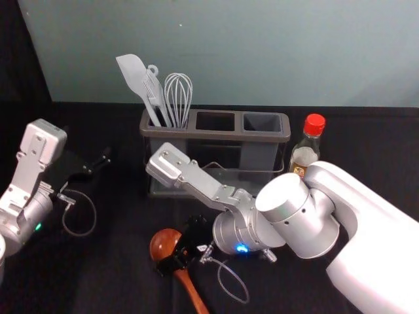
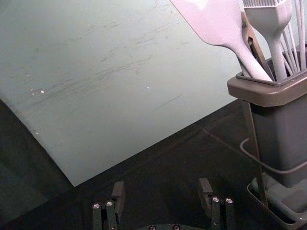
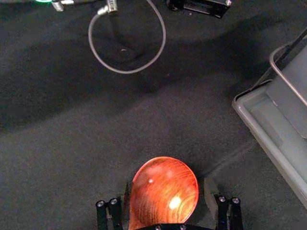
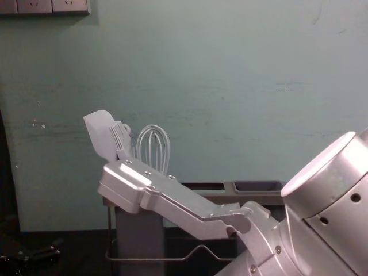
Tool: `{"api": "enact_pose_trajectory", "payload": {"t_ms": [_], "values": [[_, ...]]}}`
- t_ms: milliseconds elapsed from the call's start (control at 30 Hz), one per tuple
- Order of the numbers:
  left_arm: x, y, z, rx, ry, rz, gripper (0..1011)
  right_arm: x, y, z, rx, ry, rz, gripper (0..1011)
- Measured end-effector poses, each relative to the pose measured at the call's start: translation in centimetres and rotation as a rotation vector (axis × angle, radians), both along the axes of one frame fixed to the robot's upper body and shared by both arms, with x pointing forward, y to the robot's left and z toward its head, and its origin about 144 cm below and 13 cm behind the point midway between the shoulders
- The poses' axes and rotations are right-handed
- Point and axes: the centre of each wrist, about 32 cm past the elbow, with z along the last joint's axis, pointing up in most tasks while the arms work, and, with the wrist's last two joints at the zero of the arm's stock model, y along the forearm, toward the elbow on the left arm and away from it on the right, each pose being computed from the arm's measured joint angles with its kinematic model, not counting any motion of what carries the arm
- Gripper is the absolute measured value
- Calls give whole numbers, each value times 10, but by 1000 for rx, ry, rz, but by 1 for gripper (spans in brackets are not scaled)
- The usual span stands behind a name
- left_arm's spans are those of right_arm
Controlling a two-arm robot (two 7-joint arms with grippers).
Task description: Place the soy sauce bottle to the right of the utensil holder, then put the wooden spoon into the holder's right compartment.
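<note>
The bottle (image 1: 304,156) has a bright red cap (image 1: 314,123). The spoon (image 3: 164,189) is reddish brown with darker grain streaks, the holder (image 1: 260,156) grey with a brownish rim (image 1: 252,136), the spatula (image 1: 133,75) pale grey, the tabletop (image 1: 124,261) black.
</note>
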Motion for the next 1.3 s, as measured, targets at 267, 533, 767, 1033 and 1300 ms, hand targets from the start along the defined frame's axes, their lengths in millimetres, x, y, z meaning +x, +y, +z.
{"api": "enact_pose_trajectory", "payload": {"t_ms": [267, 533, 767, 1033, 1300], "values": [[0, 0, 0, 0, 0, 0, 1005, 2, 1, -5, -10, -6, -4, 1003], [0, 0, 0, 0, 0, 0, 1005, 2, 1, -5, -9, -8, -5, 1002], [0, 0, 0, 0, 0, 0, 1005, 2, 1, -5, -8, -9, -5, 1002], [0, 0, 0, 0, 0, 0, 1005, 2, 1, -5, -8, -10, -5, 917], [0, 0, 0, 0, 0, 0, 1005, 1, 1, -4, -7, -10, -5, 856]]}}
